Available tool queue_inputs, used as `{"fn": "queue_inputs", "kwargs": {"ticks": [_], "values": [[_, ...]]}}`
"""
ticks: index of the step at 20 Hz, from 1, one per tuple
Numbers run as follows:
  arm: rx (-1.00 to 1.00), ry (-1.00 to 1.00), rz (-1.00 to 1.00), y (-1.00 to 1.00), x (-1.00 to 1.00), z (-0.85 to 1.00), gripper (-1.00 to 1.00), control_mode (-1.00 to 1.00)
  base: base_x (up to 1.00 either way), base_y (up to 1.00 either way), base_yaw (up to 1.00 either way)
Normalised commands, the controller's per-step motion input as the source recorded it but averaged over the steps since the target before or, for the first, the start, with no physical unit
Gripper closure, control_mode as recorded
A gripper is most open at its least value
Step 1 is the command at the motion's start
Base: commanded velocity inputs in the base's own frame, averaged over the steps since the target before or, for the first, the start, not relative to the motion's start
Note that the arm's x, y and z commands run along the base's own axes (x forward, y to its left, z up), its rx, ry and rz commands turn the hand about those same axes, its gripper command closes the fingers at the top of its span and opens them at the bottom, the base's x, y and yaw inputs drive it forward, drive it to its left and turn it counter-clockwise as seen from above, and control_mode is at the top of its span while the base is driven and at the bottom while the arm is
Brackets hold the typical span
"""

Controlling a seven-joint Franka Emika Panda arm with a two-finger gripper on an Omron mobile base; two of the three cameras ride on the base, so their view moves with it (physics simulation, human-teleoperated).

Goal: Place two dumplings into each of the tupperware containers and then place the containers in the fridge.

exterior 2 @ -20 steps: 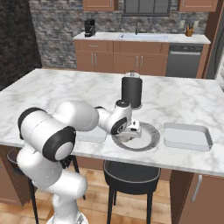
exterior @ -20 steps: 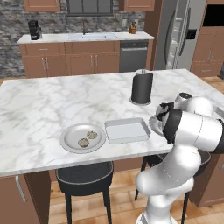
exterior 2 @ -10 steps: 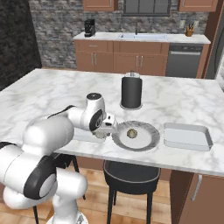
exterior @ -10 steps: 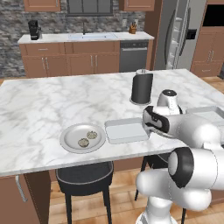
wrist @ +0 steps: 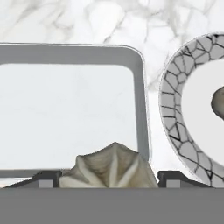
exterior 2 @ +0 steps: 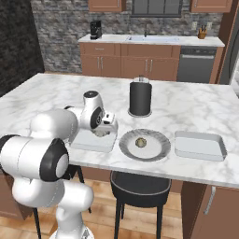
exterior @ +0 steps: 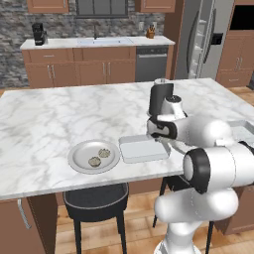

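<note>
My gripper (wrist: pixel 109 180) is shut on a pleated beige dumpling (wrist: pixel 109 165) and hangs over the right rim of a pale tupperware container (wrist: pixel 65 109). The base views show the gripper (exterior: pixel 162 139) (exterior 2: pixel 106 134) above that container (exterior: pixel 141 151) (exterior 2: pixel 91 142). Just right of it, a round plate (exterior 2: pixel 158 151) (wrist: pixel 173 100) holds one dumpling (exterior 2: pixel 140 142) (wrist: pixel 218 103). A second container (exterior 2: pixel 200 145) (exterior: pixel 246 130) lies farther right. Left of the first container, another plate (exterior: pixel 79 151) carries two dumplings (exterior: pixel 104 153) (exterior: pixel 94 161). The fridge (exterior: pixel 198 39) stands open at the back right.
A black canister (exterior: pixel 161 99) (exterior 2: pixel 140 97) stands upright on the marble island just behind the plate and gripper. A dark stool (exterior: pixel 96 201) (exterior 2: pixel 140 184) sits under the island's near edge. Cabinets, a sink and a dishwasher (exterior: pixel 151 63) line the back wall.
The gripper has swung left from the plate with one dumpling to over the neighbouring container, carrying a dumpling along. Plates and containers have stayed put.
</note>
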Motion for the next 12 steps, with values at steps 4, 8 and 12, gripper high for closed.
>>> {"fn": "queue_inputs", "kwargs": {"ticks": [4,8,12], "values": [[0.02,0.05,0.0,0.11,0.47,-0.38,1.0,-1.0,0.0,0.0,0.0],[0.03,0.01,0.0,0.02,0.11,-0.31,1.0,-1.0,0.0,0.0,0.0],[0.02,0.02,0.0,0.04,0.15,-0.51,1.0,-1.0,0.0,0.0,0.0]]}}
